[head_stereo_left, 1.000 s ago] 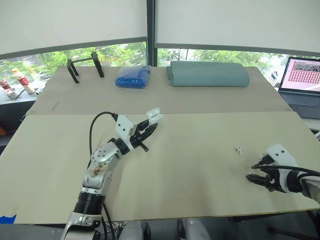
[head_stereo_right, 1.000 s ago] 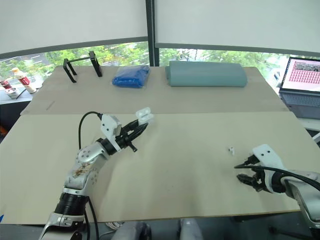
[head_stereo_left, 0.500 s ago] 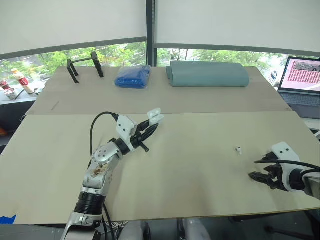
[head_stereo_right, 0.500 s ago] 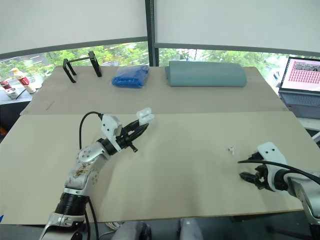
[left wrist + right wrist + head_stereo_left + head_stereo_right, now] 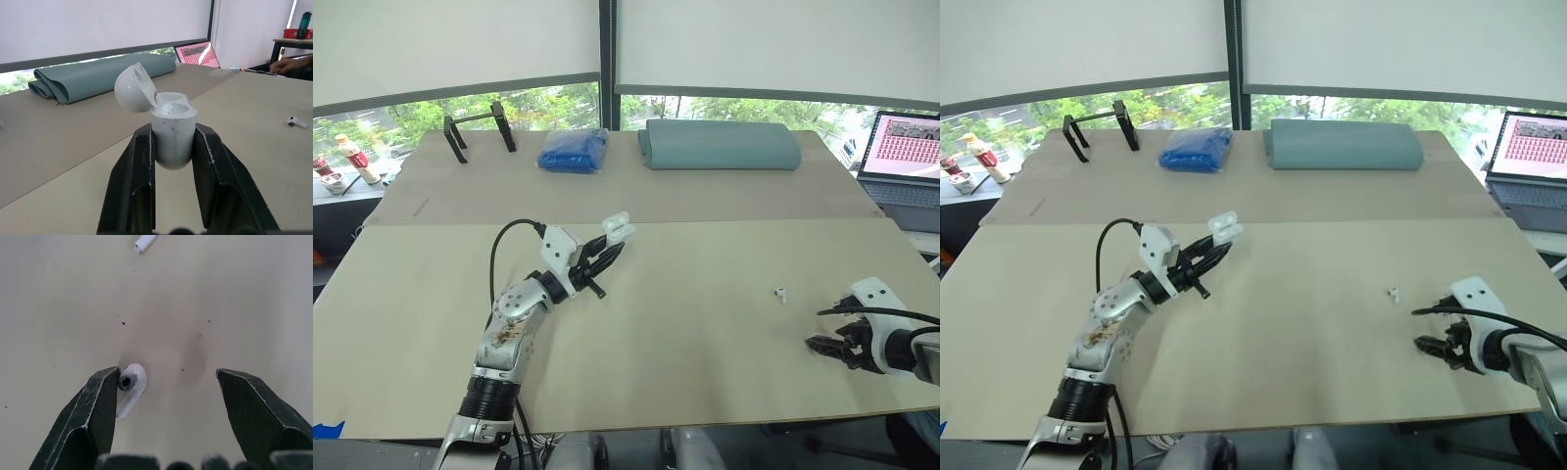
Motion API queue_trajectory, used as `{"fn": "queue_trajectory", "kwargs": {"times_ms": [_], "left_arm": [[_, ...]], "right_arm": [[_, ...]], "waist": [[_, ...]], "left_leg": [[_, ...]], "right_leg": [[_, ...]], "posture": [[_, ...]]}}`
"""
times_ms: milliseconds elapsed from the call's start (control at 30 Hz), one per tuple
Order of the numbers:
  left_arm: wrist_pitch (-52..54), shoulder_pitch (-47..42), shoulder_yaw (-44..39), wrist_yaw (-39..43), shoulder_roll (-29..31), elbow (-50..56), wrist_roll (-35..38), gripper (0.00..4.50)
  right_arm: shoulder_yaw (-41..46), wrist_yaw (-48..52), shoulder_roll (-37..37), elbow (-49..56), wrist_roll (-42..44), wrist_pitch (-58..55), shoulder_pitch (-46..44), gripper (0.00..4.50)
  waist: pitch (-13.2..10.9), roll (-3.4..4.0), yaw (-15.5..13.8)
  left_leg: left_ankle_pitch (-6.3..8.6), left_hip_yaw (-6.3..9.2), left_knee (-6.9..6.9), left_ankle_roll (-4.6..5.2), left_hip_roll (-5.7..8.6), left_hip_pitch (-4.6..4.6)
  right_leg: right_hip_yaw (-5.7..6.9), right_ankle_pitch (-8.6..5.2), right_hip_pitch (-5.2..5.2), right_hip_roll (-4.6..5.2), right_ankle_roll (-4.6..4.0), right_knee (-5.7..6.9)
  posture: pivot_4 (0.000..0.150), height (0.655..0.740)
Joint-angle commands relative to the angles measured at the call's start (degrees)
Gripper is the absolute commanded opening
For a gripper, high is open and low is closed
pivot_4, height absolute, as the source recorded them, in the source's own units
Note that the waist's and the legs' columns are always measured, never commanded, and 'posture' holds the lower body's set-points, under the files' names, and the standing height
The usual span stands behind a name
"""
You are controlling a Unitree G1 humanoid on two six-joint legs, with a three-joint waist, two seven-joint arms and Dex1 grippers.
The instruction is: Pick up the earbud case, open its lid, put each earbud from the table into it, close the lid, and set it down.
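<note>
We are gripping the white earbud case [image 5: 171, 139] between the two black fingers of our left gripper [image 5: 604, 256], raised above the tan table [image 5: 685, 343], with its lid [image 5: 135, 88] tipped back open. Our right gripper [image 5: 167, 374] is hanging low over the table near its right edge, spread wide. One earbud [image 5: 130, 386] is lying against the inner side of one fingertip [image 5: 103, 394]. A second earbud [image 5: 780, 293] is lying nearby, apart.

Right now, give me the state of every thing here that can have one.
earbud case: lid open, held upright off the table.
left gripper: shut on the earbud case.
right gripper: open, fingers either side of an earbud.
nearer earbud: lying on the table, against one finger.
other earbud: lying loose on the table.
laptop: open, screen lit.
</note>
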State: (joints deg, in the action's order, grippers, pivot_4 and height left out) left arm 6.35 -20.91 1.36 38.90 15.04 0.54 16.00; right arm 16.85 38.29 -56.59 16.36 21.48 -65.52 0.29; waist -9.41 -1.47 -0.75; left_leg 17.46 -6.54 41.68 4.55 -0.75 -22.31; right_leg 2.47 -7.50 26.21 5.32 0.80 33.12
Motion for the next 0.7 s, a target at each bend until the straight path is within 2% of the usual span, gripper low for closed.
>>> {"fn": "queue_trajectory", "kwargs": {"times_ms": [33, 700], "left_arm": [[-0.3, 0.0, 0.3, 0.1, -0.2, 2.0, 0.9, 0.56], [-0.1, 0.4, 0.4, 0.6, -0.3, 2.3, 1.1, 0.56]], "right_arm": [[2.5, 0.0, -1.4, 0.4, -0.1, 0.8, -0.7, 3.51], [4.0, 0.4, -2.5, -1.0, -0.4, 0.7, 0.0, 3.51]], "waist": [[0.0, 0.0, 0.0], [0.0, 0.0, 0.0]], "left_leg": [[0.0, 0.0, 0.0, 0.0, 0.0, 0.0], [0.0, 0.0, 0.0, 0.0, 0.0, -0.01]], "right_leg": [[0.0, 0.0, 0.0, 0.0, 0.0, 0.0], [0.0, -0.03, 0.01, 0.0, 0.04, 0.0]], "posture": [[0.15, 0.74], [0.15, 0.74]]}}
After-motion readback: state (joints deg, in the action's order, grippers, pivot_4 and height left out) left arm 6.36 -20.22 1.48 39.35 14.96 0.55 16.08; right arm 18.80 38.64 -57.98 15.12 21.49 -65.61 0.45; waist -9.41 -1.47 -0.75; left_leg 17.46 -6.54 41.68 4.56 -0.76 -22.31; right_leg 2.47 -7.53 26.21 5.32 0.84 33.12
